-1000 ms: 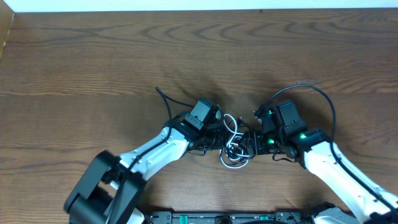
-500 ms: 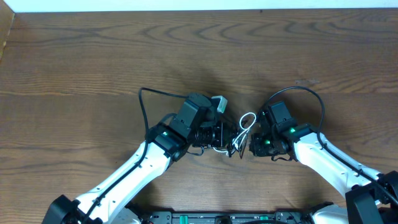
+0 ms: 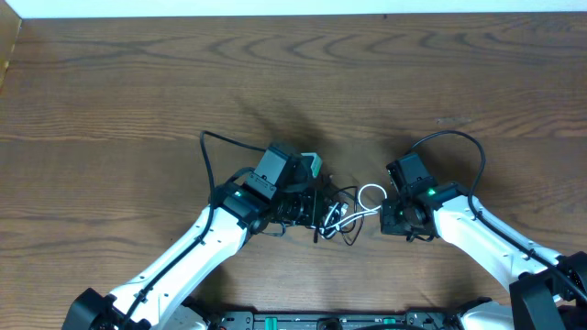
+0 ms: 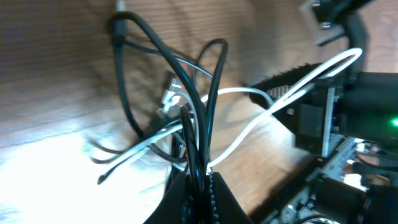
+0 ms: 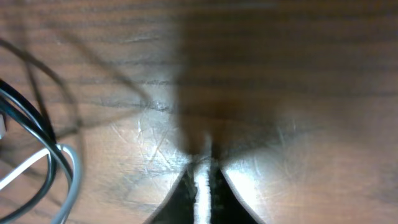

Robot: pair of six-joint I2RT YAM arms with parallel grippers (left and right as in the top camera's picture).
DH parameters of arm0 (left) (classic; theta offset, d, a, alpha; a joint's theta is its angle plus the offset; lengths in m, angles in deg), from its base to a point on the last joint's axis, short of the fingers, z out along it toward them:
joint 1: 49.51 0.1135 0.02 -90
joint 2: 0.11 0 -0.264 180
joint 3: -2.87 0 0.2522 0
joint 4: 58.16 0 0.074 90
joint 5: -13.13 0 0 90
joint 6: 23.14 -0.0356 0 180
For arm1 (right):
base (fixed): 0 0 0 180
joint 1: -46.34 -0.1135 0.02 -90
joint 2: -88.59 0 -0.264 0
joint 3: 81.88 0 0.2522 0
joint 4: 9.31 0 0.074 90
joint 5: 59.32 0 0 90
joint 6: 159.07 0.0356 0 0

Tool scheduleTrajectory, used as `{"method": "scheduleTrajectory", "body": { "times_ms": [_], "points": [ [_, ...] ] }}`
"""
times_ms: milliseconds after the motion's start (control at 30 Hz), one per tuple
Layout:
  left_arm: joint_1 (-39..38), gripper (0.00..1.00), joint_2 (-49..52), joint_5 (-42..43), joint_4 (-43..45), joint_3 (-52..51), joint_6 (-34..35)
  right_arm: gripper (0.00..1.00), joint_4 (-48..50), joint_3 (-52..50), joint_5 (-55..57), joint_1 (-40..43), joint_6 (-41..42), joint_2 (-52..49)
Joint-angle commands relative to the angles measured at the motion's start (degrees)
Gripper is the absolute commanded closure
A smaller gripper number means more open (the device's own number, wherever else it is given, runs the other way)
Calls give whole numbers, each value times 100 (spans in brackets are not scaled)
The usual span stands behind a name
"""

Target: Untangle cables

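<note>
**Two short cords, one tangle, pinched from the left**

Entry: thin white cord (image 4: 305,84) and thin black cord (image 4: 191,143), wound together in one loose knot on the brown wood-grain table (image 3: 138,92). Lies mid-table towards the near edge, directly between the two arms, partly lifted off the wood.

At the left gripper (image 4: 198,182): fingers clenched on the black cord. Black strand rising straight out of the pinch, then arching into two tall loops above the fingertips. White cord crossing just beside and behind that strand, not seen inside the pinch.

At the right gripper (image 5: 202,180): fingers closed together and empty, glare off the table showing as a pale strip in the narrow slit between them. Tangle off to the left of these fingers and apart from them, with black and white curves side by side.

Between the grippers, seen from overhead: white cord running from a small round loop beside the right gripper into the black coils next to the left fingers.
</note>
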Motion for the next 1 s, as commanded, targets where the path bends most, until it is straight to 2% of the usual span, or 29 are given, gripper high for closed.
{"method": "scheduleTrajectory", "body": {
  "times_ms": [0, 267, 467, 500, 600, 700, 800, 967],
  "points": [
    [55, 92, -57, -260, -66, -11, -208, 81, 146, -31, -162, -24, 7, -15],
    [55, 92, -52, -520, -61, -11, -201, 59, 678, -28, -1812, -24, -1211, -15],
    [55, 92, -52, -396, -33, -11, -120, 29, 1145, -28, -3493, -24, -1937, -13],
    [55, 92, -52, -181, 20, -11, -120, 27, 1193, -28, -3574, -24, -1937, -13],
    [55, 92, -52, 1294, 664, -11, -125, 31, 1263, -28, -3261, -24, -1884, -13],
    [55, 92, -52, 2017, 1172, -11, -120, 35, 1235, -28, -2538, -24, -1639, -15],
    [55, 92, -52, 2459, 1508, -11, -120, 41, 1228, -28, -2201, -24, -1628, -15],
    [55, 92, -52, 2524, 1598, -11, -293, 48, 1058, -28, -1475, -24, -1410, -15]
  ]
}}
